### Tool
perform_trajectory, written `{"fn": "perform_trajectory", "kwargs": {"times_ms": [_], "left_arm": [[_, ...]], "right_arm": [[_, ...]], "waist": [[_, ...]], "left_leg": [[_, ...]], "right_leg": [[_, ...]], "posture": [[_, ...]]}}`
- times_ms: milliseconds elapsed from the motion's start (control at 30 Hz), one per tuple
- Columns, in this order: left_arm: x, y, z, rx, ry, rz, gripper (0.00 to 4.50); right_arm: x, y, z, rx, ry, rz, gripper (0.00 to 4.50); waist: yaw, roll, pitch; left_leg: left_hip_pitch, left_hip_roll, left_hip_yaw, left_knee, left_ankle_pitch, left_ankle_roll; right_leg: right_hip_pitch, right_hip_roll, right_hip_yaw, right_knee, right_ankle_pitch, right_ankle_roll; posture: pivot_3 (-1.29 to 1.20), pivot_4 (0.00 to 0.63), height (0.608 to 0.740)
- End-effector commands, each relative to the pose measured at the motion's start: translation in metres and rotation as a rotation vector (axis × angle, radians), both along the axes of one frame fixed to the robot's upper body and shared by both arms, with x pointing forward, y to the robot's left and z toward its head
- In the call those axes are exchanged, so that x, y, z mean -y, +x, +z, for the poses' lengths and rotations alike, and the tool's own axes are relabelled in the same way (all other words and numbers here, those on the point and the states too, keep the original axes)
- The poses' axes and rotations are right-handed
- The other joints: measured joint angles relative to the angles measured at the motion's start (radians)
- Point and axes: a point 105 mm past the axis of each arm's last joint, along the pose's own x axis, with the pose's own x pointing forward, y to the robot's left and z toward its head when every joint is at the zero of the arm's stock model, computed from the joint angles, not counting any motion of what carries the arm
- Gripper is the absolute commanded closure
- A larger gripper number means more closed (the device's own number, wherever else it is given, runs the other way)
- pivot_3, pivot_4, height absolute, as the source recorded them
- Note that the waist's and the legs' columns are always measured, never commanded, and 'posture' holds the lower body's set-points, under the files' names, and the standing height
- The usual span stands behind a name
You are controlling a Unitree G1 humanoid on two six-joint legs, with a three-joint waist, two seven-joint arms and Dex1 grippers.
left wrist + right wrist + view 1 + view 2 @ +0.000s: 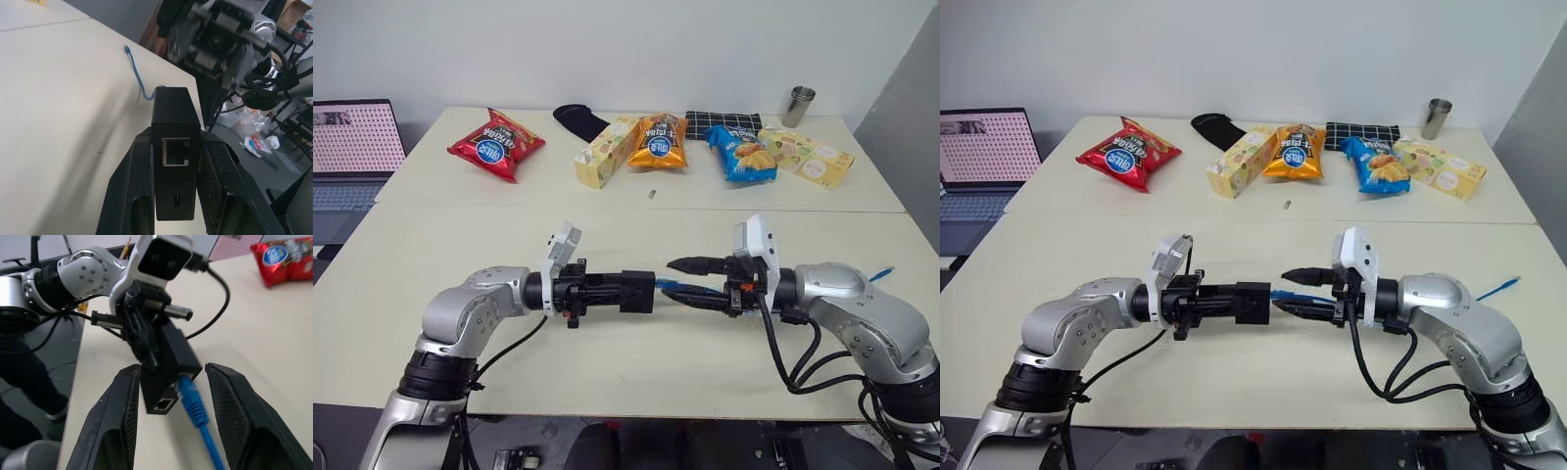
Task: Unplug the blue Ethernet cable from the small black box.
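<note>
Here the left gripper (631, 291) clamped the small black box (637, 291) above the table (607, 372). The blue Ethernet cable (194, 404) remained plugged in — the right gripper (171, 382) stood open astride its plug, gripping nothing — so unplugging was not yet done.

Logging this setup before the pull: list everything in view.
small black box: one, black, held above the near table.
blue Ethernet cable: one, blue, plugged into the box.
snack bags: three; red, orange, blue; far table.
snack boxes: two, yellow, far table.
black cloth: one, far table.
checked cloth: one, black, far table.
metal cup: one, silver, far right.
laptop: one, far left.
left end effector: shut on the box.
right end effector: open around the plug.
</note>
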Motion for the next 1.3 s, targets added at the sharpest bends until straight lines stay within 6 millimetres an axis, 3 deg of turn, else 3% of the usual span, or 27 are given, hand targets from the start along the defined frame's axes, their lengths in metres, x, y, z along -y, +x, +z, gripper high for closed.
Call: {"fn": "perform_trajectory", "kwargs": {"times_ms": [33, 1133, 1300], "left_arm": [[0.002, -0.006, 0.011, 0.06, -0.034, -0.052, 3.72], [-0.004, -0.014, 0.002, 0.087, -0.005, -0.062, 3.72], [-0.002, -0.013, 0.003, 0.086, -0.011, -0.057, 3.72]], "right_arm": [[-0.005, -0.006, 0.001, -0.069, 0.041, 0.009, 2.29], [-0.01, -0.001, -0.011, -0.192, 0.04, 0.04, 2.29], [-0.012, -0.001, -0.013, -0.183, 0.024, 0.043, 3.2]], "waist": [[0.0, 0.0, 0.0], [-0.001, 0.0, 0.0], [-0.001, 0.0, 0.0]], "left_leg": [[0.0, 0.0, 0.0, 0.0, 0.0, 0.0], [0.0, 0.0, 0.0, 0.0, 0.0, 0.0], [0.0, 0.0, 0.0, 0.0, 0.0, 0.0]], "right_leg": [[0.0, 0.0, 0.0, 0.0, 0.0, 0.0], [0.0, 0.0, 0.0, -0.001, 0.0, 0.0], [0.0, 0.0, 0.0, -0.001, 0.0, 0.0]], "posture": [[0.0, 0.15, 0.74], [0.0, 0.15, 0.74], [0.0, 0.15, 0.74]]}}
